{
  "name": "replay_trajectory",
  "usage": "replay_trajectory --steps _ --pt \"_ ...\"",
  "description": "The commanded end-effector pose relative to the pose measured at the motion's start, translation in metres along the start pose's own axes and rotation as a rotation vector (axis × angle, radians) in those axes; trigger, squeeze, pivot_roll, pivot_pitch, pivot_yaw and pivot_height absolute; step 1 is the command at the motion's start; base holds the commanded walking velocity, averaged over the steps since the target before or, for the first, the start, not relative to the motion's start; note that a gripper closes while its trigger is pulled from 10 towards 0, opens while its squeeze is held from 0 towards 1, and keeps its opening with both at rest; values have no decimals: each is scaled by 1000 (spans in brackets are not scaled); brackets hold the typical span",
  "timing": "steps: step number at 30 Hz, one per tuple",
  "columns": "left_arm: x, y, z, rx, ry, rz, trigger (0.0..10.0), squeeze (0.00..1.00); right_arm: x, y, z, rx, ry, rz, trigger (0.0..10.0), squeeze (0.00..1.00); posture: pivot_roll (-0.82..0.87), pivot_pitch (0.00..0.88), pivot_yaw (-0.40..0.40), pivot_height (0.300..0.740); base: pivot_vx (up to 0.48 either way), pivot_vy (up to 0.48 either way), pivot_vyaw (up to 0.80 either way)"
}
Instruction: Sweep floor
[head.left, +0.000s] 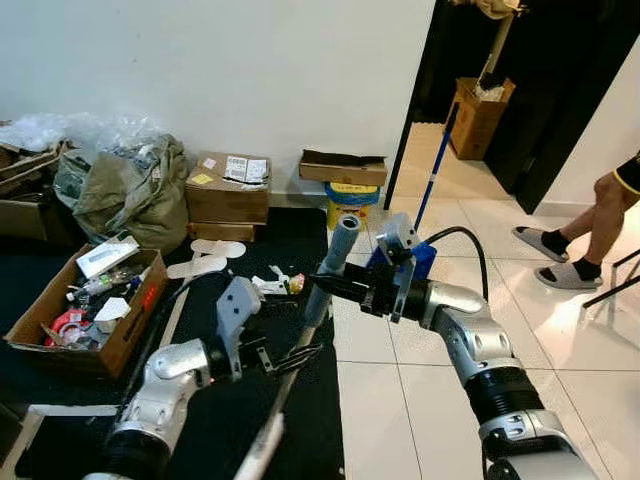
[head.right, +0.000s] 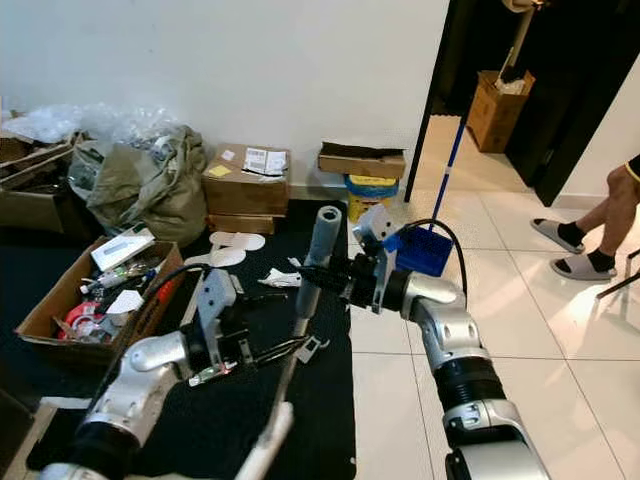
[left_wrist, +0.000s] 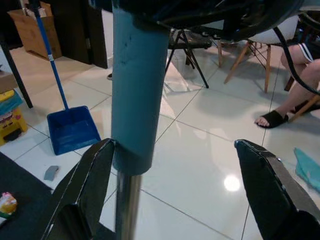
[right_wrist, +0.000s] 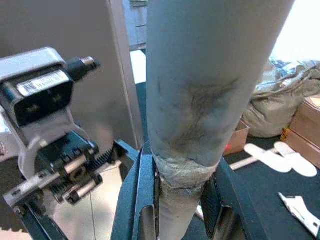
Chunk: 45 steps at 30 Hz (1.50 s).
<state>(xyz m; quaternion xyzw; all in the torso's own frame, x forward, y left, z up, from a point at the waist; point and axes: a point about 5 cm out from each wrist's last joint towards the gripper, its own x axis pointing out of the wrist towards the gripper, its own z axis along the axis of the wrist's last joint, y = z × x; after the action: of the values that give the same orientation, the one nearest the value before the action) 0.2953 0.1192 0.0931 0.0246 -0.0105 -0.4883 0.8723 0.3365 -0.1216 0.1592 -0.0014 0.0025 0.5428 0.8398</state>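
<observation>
Both claws at the broom
Right claw clenches its grey grip; left claw gapes released around the shaft below.

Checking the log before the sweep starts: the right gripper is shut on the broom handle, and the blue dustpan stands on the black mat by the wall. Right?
Not quite. The right gripper is shut on the broom handle, but the blue dustpan stands on the white tiled floor near the doorway, not on the black mat. The left wrist view shows it.
</observation>
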Motion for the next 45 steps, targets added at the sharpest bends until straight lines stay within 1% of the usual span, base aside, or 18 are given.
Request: replay_trajectory --steps 1,6,9,11,14,19,20,21,22,25,31,39,44,45 --pt "2 1 -1 8 16 2 10000 0 -1 2 4 -20 -14 7 10000 0 -36 0 -50 740 0 0 0" --pt "1 4 2 16 8 19 10000 0 5 11 -1 0 -23 29 10000 0 -32 0 -49 740 0 0 0" --pt "2 8 5 43 7 57 10000 0 12 21 -5 23 -29 65 10000 0 -29 0 -47 740 0 0 0" --pt "2 8 5 43 7 57 10000 0 12 21 -5 23 -29 65 10000 0 -29 0 -47 740 0 0 0" --pt "2 11 6 59 6 95 10000 0 15 26 -6 35 -35 79 10000 0 -29 0 -47 740 0 0 0" --pt "4 7 3 34 3 76 10000 0 16 28 -7 39 -35 84 10000 0 -29 0 -48 740 0 0 0" --pt "5 6 3 30 2 69 4039 0 16 27 -6 39 -35 83 10000 0 -30 0 -49 740 0 0 0" --pt "5 6 3 30 2 69 4039 0 16 27 -6 39 -35 83 10000 0 -30 0 -49 740 0 0 0" --pt "5 5 3 31 2 64 0 0 16 27 -6 38 -34 82 10000 0 -30 0 -49 740 0 0 0" --pt "4 2 1 22 10 28 0 0 16 27 -6 37 -33 81 10000 0 -30 0 -49 740 0 0 0" --pt "4 2 0 24 18 31 0 0 15 28 -5 36 -30 80 10000 0 -29 0 -49 740 0 0 0" --pt "2 4 0 27 21 31 0 0 14 30 -1 45 -39 118 10000 0 -30 0 -46 740 0 0 0" --pt "2 4 0 29 21 33 0 0 13 30 -1 46 -37 121 10000 0 -31 0 -46 740 0 0 0" --pt "3 4 0 30 19 33 0 0 13 30 -1 59 -45 124 10000 0 -31 0 -46 740 0 0 0"
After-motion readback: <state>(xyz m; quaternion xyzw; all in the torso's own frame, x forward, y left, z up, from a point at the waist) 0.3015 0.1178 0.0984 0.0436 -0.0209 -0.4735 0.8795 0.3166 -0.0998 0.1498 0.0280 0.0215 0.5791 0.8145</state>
